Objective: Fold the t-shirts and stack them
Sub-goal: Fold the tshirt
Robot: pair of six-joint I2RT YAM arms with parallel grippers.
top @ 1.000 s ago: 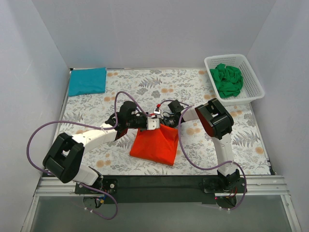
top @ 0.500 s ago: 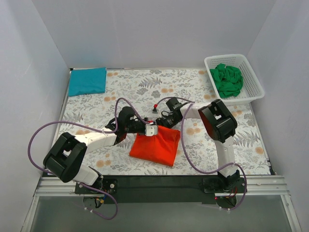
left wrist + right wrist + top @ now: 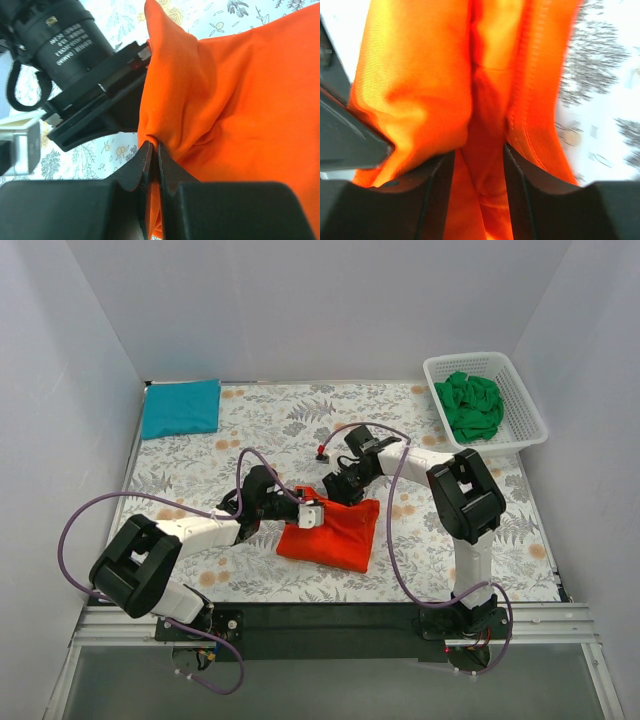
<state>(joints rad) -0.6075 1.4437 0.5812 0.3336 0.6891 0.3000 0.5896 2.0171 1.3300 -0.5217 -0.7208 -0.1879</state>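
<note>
Orange-red t-shirt (image 3: 335, 535): lies half-folded and rumpled on the floral cloth (image 3: 300, 420) in the middle of the table, between my two arms. Its far-left corner is lifted off the surface.
Left gripper (image 3: 308, 515): its jaws are pinched tight on a thin fold at the shirt's edge; the wrist view shows only a sliver of fabric caught at the very tips (image 3: 151, 150).
Right gripper (image 3: 340, 485): jaws stand partly apart with a fold running loose between them (image 3: 477, 155), not visibly squeezed.
Slip risk: with so little cloth in the left pinch, any pull could draw the edge out, I judge, and drop the fold.
Snag risk: if I back the right arm away while the fold sits between its fingers, it may drag the shirt and undo the crease.
Collision risk: both grippers are just beside each other at the same corner, so a careless swing could knock them together.
Cable risk: the purple cables arc near the shirt and could brush it.
Teal t-shirt (image 3: 181, 407): folded at the far-left corner, well apart.
Green t-shirt (image 3: 470, 405): bunched in the basket (image 3: 530, 410), not yet folded.
</note>
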